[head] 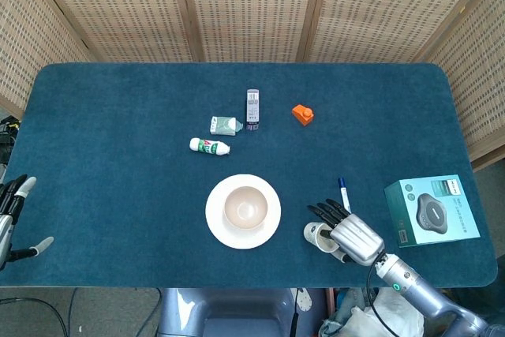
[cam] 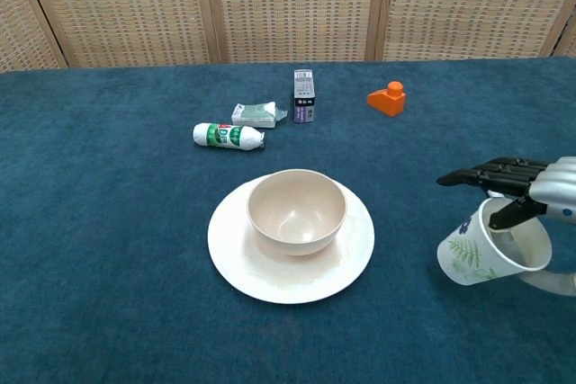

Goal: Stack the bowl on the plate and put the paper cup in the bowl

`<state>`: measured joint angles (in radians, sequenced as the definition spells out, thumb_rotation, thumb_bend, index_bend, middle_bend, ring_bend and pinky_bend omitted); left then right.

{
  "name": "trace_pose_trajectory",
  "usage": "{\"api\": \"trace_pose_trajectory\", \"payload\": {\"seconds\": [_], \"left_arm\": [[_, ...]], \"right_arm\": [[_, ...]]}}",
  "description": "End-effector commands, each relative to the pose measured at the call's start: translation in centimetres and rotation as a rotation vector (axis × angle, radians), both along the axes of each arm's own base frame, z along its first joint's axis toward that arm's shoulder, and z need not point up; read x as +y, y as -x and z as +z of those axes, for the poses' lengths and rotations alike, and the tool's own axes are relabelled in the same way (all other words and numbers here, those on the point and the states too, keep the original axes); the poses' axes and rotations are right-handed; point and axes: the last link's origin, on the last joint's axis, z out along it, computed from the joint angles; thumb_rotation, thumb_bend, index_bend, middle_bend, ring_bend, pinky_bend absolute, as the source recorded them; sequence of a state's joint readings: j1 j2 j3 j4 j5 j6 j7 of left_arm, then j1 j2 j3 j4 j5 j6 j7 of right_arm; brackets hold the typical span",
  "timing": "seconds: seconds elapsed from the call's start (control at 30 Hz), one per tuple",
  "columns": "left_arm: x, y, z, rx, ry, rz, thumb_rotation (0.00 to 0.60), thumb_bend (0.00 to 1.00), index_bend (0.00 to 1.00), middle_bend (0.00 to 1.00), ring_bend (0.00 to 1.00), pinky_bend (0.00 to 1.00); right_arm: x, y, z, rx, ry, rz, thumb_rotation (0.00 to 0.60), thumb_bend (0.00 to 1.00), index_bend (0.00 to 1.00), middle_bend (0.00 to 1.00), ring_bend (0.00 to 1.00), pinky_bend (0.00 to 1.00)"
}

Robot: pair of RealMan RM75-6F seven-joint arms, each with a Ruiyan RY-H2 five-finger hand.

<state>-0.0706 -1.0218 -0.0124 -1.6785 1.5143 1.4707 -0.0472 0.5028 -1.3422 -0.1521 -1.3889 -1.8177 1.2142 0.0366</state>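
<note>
A beige bowl [head: 245, 208] [cam: 297, 209] sits upright on the white plate [head: 217, 225] [cam: 232, 258] near the table's front middle. To the right of the plate, the paper cup [head: 315, 234] [cam: 472, 254], white with green leaf print, is tilted with its base toward the plate. My right hand [head: 352, 236] [cam: 531, 188] pinches the cup at its rim, index finger inside the mouth, thumb outside and the other fingers stretched out above it. At the table's far left edge my left hand [head: 13, 219] hangs with fingers apart, holding nothing; the chest view does not show it.
A toothpaste tube [head: 209, 146] [cam: 227, 135], a small pack [head: 225, 125], a dark box [head: 252, 109] and an orange block [head: 303, 114] [cam: 387, 99] lie behind the plate. A blue pen [head: 342, 189] lies beyond the right hand. A teal box [head: 432, 211] sits at the right.
</note>
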Motion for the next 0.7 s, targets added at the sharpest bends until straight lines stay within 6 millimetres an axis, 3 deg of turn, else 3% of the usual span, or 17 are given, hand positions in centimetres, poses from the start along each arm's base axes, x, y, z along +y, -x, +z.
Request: {"api": "trace_pose_trajectory", "payload": {"seconds": [0.03,0.13,0.27,0.43,0.63,0.7], "left_arm": [[0.0,0.0,0.0,0.0,0.0,0.0,0.6,0.0,0.0,0.0,0.0,0.0],[0.0,0.0,0.1,-0.002,-0.001,-0.001,0.6,0.0,0.0,0.0,0.0,0.0],[-0.1,0.0,0.1,-0.001,0.0,-0.002,0.6,0.0,0.0,0.0,0.0,0.0],[0.0,0.0,0.0,0.001,0.002,0.0,0.6,0.0,0.0,0.0,0.0,0.0],[0.2,0.1,0.1,0.0,0.002,0.008,0.6,0.0,0.0,0.0,0.0,0.0],[0.3,0.2,0.1,-0.001,0.004,0.014,0.6,0.0,0.0,0.0,0.0,0.0]], "right_arm": [[-0.3,-0.7,0.5,-0.023,0.01,0.013,0.6,0.4,0.63,0.0,0.0,0.0],[-1.0,-2.0,1.4,-0.052,0.027,0.03,0.6,0.41,0.63,0.0,0.0,0.0],[-2.6,-5.1,2.7,-0.049,0.047,0.092,0.6,0.41,0.63,0.0,0.0,0.0],[-5.5,-12.6,3.7,-0.022,-0.01,0.126,0.6,0.41,0.63,0.0,0.0,0.0],[-6.4,-16.5,2.7,0.009,-0.081,0.109,0.6,0.41,0.63,0.0,0.0,0.0],[-6.9,-18.4,1.1,0.032,-0.136,0.109,0.6,0.41,0.63,0.0,0.0,0.0]]}}
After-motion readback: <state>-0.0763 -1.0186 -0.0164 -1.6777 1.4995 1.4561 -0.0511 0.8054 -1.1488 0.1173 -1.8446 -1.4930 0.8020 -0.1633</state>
